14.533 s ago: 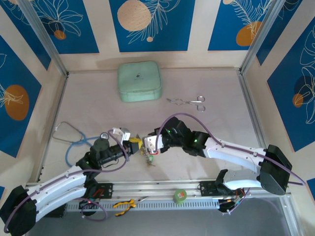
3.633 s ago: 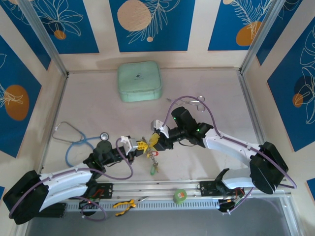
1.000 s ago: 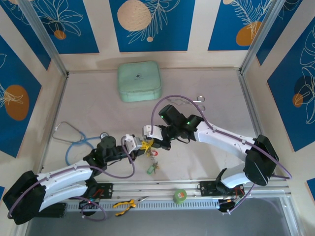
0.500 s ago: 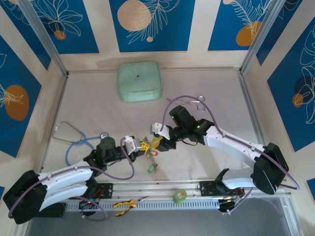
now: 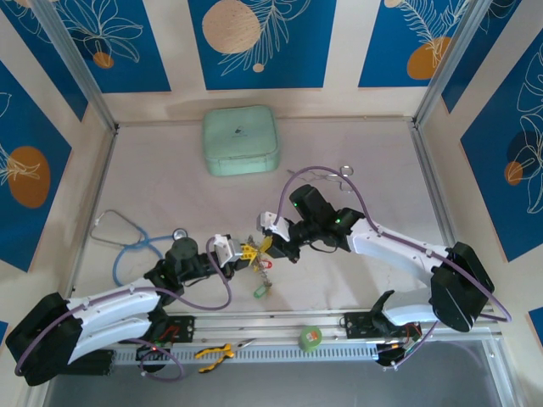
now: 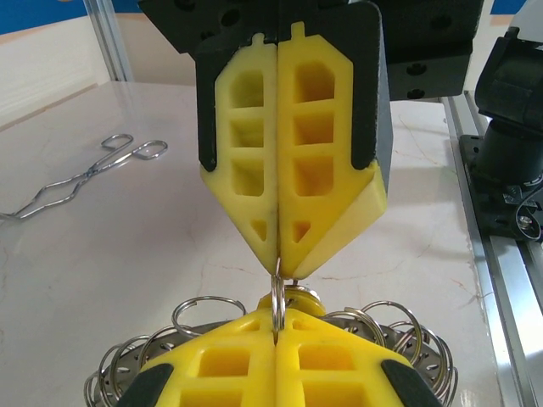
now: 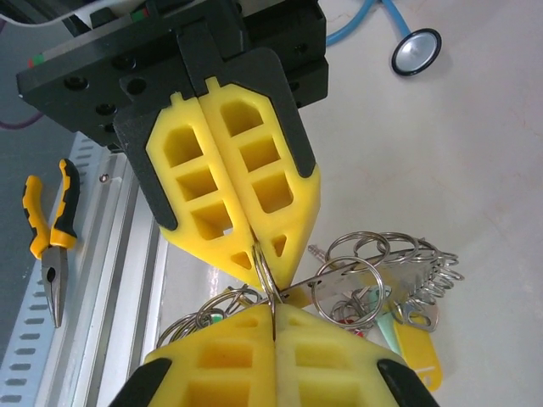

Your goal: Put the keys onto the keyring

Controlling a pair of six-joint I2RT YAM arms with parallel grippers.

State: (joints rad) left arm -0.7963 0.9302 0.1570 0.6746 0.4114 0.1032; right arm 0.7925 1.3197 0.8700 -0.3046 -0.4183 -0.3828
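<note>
I have the left end effector (image 6: 276,332) and right end effector (image 6: 278,259) tip to tip, both clamped on one keyring (image 6: 277,298). I can't count its bunched keys (image 5: 262,289). One forceps (image 6: 85,174) lies well apart.

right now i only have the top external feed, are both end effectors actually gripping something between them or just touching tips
Observer: Gripping. In the left wrist view both are shut on one thin wire ring, the left end effector from below and the right end effector from above.
Operator: ok and where's the rest of the bunch
Observer: The right wrist view shows the keys and a yellow tag clustered just beside that pinched ring, outside both pairs of fingers.
</note>
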